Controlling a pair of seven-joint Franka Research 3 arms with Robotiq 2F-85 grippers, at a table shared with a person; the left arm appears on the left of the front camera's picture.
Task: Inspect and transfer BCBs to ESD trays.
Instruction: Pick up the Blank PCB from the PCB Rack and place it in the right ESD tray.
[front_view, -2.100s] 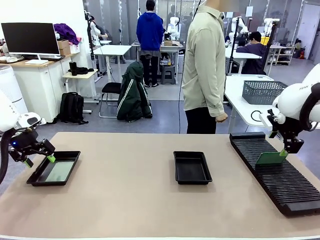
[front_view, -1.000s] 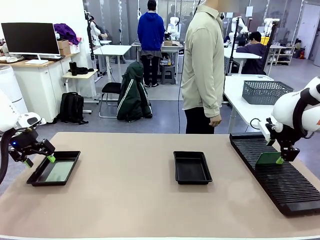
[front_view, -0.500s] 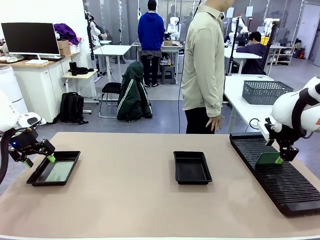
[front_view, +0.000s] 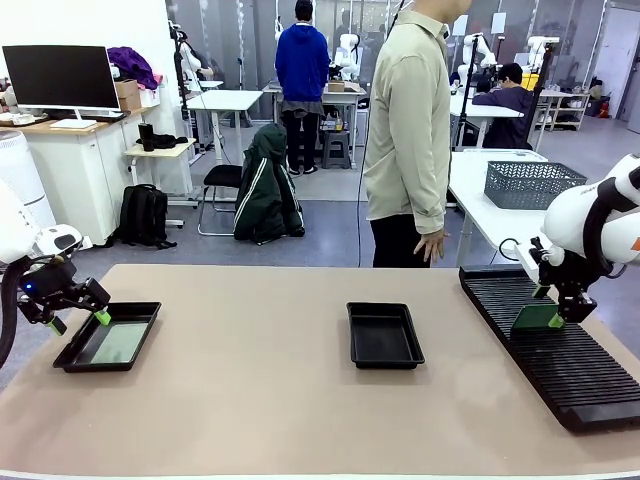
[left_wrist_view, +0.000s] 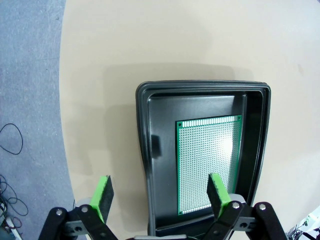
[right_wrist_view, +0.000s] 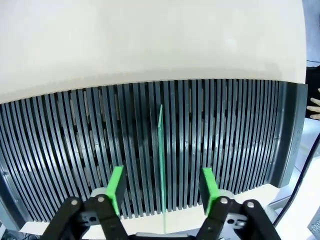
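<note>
Right wrist view, right gripper (right_wrist_view: 161, 187): fingers spread wide, clamped on nothing, one green pad on either side of a board.
Standing board (right_wrist_view: 161, 150): upright on its edge in a slot of the rack, seen edge-on as a thin green line between the pads, touching neither.
Rack (right_wrist_view: 75, 130): long, black and ribbed, lying along the right side of the table (front_view: 250, 400), with its slots running under the gripper.
Person (front_view: 405, 130): standing at the far side of the table, just beside the rack's far end, one hand (front_view: 432, 245) hanging near that end.
Mesh basket (front_view: 525, 183): grey, on another table behind the rack.
Left wrist view, left gripper (left_wrist_view: 160, 195): fingers wide apart, gripping nothing, hovering over the near rim of a tray.
Left tray (left_wrist_view: 142, 150): black and shallow, at the table's left edge.
Flat board (left_wrist_view: 207, 165): green, lying flat on the left tray's floor, towards one long wall.
Middle tray (front_view: 385, 335): black, at the table's centre, bare floor showing, well apart from both grippers.
</note>
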